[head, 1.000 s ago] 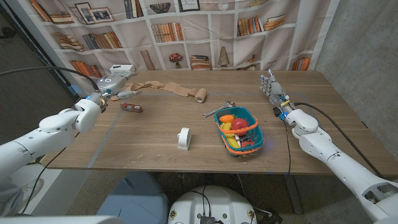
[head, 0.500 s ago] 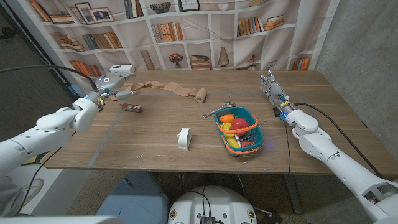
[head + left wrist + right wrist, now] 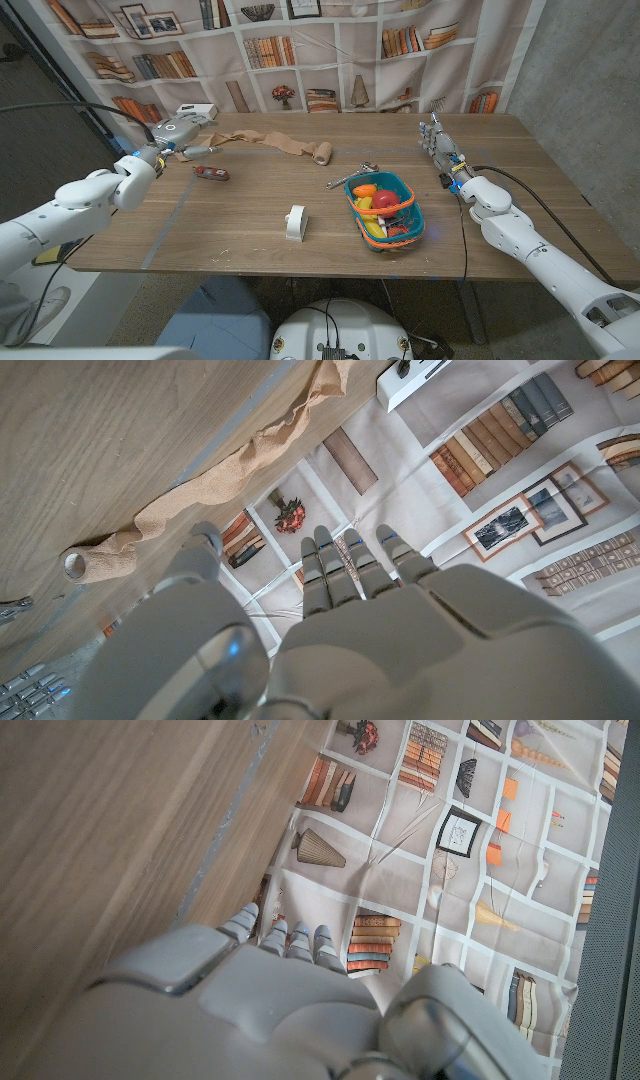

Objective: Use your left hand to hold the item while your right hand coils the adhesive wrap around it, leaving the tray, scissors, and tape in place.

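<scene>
Hard to make out in the head view: the small dark red item lying on the table just ahead of and inward from the left hand, too small to identify, and the metal tool beside the basket, just behind the basket's rim. Left hand raised at the table's far left corner, fingers extended and slightly apart in the left wrist view, holding nothing. Tan adhesive wrap trailing unrolled across the far side of the table, inward from the left hand, ending in its roll seen end-on from the left wrist. Right hand upright on its edge at the far right side of the table, fingers straight and close together, empty; only fingertips visible past its back in the right wrist view. Teal basket with colourful contents well inward from the right hand, between both arms; white tape roll standing nearer the front edge, just beside the basket.
</scene>
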